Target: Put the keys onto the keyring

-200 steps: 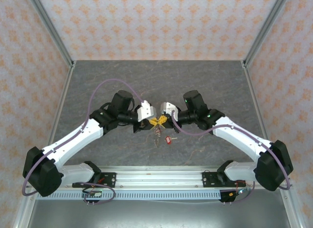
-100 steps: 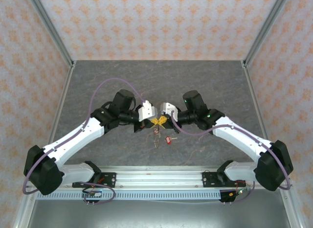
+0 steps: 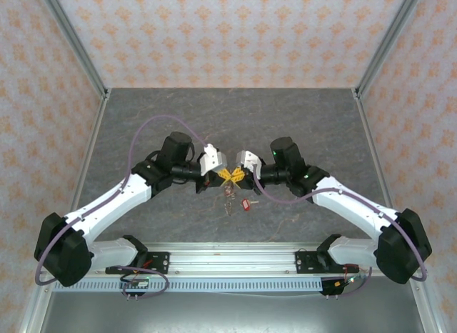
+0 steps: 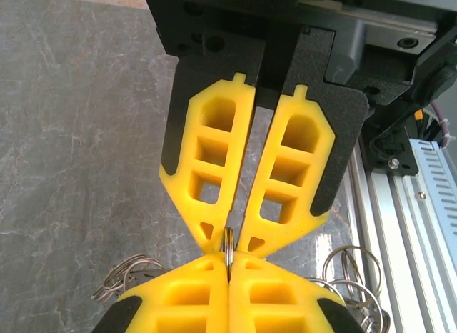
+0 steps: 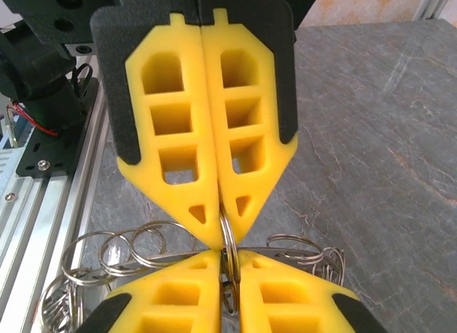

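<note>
The keyring (image 4: 228, 246) is hanging edge-on above mid-bench (image 3: 178, 118), and the left claw (image 4: 228, 269), facing in from 9 o'clock, is clenching it. The right claw (image 5: 229, 261), opposite at 3 o'clock, is sitting slightly parted around it; whether it is pinching, I cannot tell. This is probably a hand-over, and next the right claw is needing to close on the keyring and the left claw to let go.

Yellow fingers (image 4: 214, 167), silvery keyring (image 4: 228, 249); near the keyring a red-tagged key (image 3: 246, 203) on the grey marbled table (image 3: 300, 118); pale walls (image 3: 228, 33) bear orange motifs.
</note>
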Tool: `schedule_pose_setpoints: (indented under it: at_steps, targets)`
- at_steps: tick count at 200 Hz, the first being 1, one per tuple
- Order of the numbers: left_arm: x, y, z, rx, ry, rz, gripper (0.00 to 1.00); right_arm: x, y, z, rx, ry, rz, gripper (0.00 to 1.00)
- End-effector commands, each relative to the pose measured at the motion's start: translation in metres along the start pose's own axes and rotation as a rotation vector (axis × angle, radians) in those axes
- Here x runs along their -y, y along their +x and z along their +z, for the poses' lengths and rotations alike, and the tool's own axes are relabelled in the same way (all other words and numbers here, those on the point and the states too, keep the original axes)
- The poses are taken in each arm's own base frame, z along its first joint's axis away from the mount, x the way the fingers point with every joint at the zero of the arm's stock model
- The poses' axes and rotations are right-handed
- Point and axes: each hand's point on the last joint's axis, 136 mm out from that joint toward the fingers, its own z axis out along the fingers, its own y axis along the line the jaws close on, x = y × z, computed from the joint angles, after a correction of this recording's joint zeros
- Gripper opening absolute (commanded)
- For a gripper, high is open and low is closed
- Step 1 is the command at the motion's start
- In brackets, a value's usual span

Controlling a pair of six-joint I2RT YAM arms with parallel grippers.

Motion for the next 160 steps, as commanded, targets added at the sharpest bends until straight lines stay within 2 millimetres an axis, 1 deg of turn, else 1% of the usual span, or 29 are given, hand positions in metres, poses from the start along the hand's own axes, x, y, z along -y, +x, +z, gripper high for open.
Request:
schedule_pose_setpoints:
  at_steps: [1, 17, 37, 59, 78, 89, 108, 111, 123, 160]
  targets:
    - [0.01, -0.041, -0.013, 0.17, 0.023, 0.067, 0.0, 0.005, -0.015, -0.008, 0.07, 0.038, -0.017, 0.11]
    - [0.008, -0.042, -0.015, 0.191, -0.007, 0.064, 0.0, 0.004, -0.015, -0.009, 0.081, 0.034, -0.009, 0.06]
    - [0.002, -0.032, -0.016, 0.147, -0.051, 0.064, 0.0, 0.004, -0.019, -0.009, 0.087, 0.025, -0.005, 0.01]
    - [0.003, -0.011, -0.015, 0.014, -0.052, 0.088, 0.16, 0.002, -0.025, -0.011, 0.076, 0.004, -0.013, 0.0]
    - [0.008, 0.007, -0.015, -0.104, -0.02, 0.1, 0.2, 0.001, -0.028, -0.012, 0.061, -0.011, -0.023, 0.0]
    - [0.009, 0.012, -0.015, -0.139, -0.009, 0.105, 0.22, -0.001, -0.03, -0.013, 0.055, -0.019, -0.031, 0.0]
    - [0.009, 0.01, -0.014, -0.151, -0.007, 0.113, 0.23, -0.002, -0.032, -0.014, 0.042, -0.024, -0.044, 0.0]
    - [0.008, 0.009, -0.014, -0.147, -0.01, 0.115, 0.23, -0.001, -0.026, -0.01, 0.025, -0.031, -0.032, 0.0]
    - [0.007, 0.005, -0.012, -0.134, -0.018, 0.124, 0.26, 0.0, -0.024, -0.009, 0.012, -0.033, -0.036, 0.0]
    - [-0.002, 0.001, -0.008, -0.127, -0.055, 0.13, 0.26, -0.002, -0.024, -0.008, -0.001, -0.053, -0.045, 0.0]
